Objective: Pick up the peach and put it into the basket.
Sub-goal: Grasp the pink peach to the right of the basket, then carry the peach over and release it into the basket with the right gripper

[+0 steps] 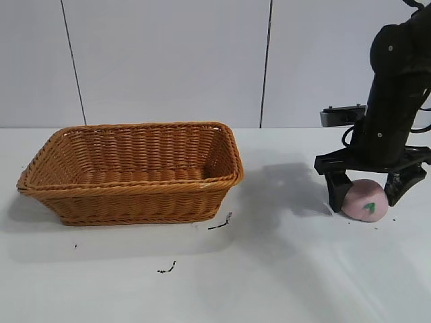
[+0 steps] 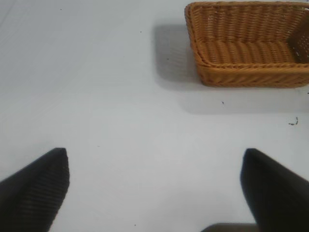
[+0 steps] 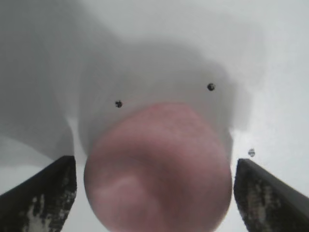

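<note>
Clearly our right gripper stood spread around the peach on the table, well apart from the basket; we judged closing evenly wisest. Our left gripper hung spread, idle.

White table, basket at left, peach at right, dark specks

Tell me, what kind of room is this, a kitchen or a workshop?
Neither, most likely: it looks like a robot test bench in a lab. A bare white table stands against plain grey wall panels, and the right gripper straddles a toy peach, with a wicker basket as the only other prop.
</note>
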